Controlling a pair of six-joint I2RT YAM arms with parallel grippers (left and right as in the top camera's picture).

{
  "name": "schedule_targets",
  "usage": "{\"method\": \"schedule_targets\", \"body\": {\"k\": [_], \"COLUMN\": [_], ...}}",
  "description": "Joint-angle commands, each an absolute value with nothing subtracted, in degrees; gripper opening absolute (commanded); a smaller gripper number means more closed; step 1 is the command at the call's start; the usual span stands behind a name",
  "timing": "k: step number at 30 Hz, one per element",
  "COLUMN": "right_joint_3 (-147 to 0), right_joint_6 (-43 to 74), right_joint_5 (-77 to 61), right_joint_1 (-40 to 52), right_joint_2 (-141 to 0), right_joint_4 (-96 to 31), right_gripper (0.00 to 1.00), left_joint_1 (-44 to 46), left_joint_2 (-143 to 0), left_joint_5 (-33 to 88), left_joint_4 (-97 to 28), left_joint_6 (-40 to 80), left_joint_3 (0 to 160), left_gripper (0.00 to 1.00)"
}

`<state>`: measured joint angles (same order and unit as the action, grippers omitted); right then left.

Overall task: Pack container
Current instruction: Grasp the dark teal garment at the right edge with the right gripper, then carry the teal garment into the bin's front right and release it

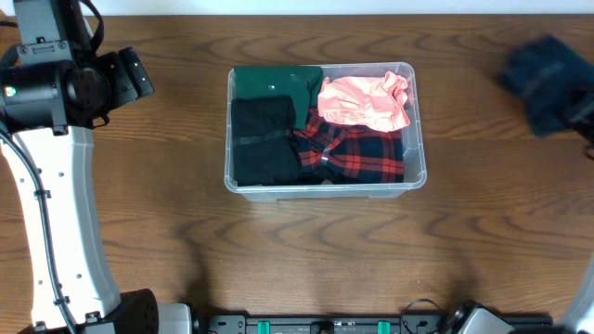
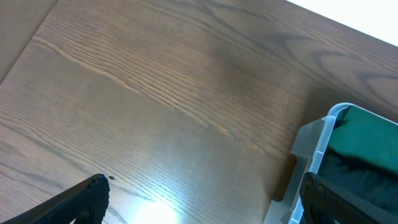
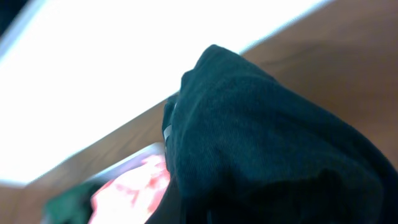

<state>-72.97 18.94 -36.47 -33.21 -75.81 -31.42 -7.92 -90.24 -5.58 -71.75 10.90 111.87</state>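
- Left gripper point(image 2: 205, 186) first: wide open, nothing in it. Its fingers point(image 2: 74, 202) sit at the bottom corners of my left wrist view, over bare table point(image 2: 155, 93).
- Just past the right-hand finger I see a corner of the container point(image 2: 320, 143), with a green top point(image 2: 367, 134) inside it.
- Right wrist view: a dark cloth point(image 3: 261, 143) fills the lens, held in the shut right gripper.
- Beyond the cloth, a blurred pink piece point(image 3: 134, 190).
- Overhead, the container sits upright mid-table. The left arm point(image 1: 56, 186) is well to its left, the cloth well to its right.
- Inside: black piece point(image 1: 263, 139) and plaid point(image 1: 357, 148) nearer me, green and pink farther back.
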Motion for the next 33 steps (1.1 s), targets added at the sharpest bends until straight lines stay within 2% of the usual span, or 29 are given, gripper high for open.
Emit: {"method": "schedule_targets", "body": {"k": [1, 10, 19, 29, 33], "right_joint_3": [-73.89, -73.87, -73.84, -73.8, -73.8], "right_joint_6": [19.77, 19.14, 18.52, 10.15, 10.15], "right_joint_5": [-43.48, -52.21, -52.97, -52.56, -47.13], "right_joint_1": [-24.84, -7.92, 4.97, 7.25, 7.16], "right_joint_2": [-71.77, -71.02, -76.99, -84.05, -85.45], "right_joint_4": [-31.27, -31.7, -33.52, -44.36, -46.96], "right_gripper": [0.01, 0.01, 0.01, 0.01, 0.02], "left_joint_1": [-8.08, -8.08, -8.08, -8.08, -8.08], "left_joint_2": [-90.61, -90.61, -90.61, -90.61, -90.61], "left_joint_5": [-6.24, -6.24, -6.24, -6.24, -6.24], "left_joint_4": [-71.79, -71.79, -71.79, -71.79, -71.79], "left_joint_6": [10.81, 10.81, 10.81, 10.81, 10.81], "left_joint_3": [111.55, 111.55, 111.53, 111.55, 111.55], "left_gripper": [0.98, 0.98, 0.98, 0.98, 0.98]}}
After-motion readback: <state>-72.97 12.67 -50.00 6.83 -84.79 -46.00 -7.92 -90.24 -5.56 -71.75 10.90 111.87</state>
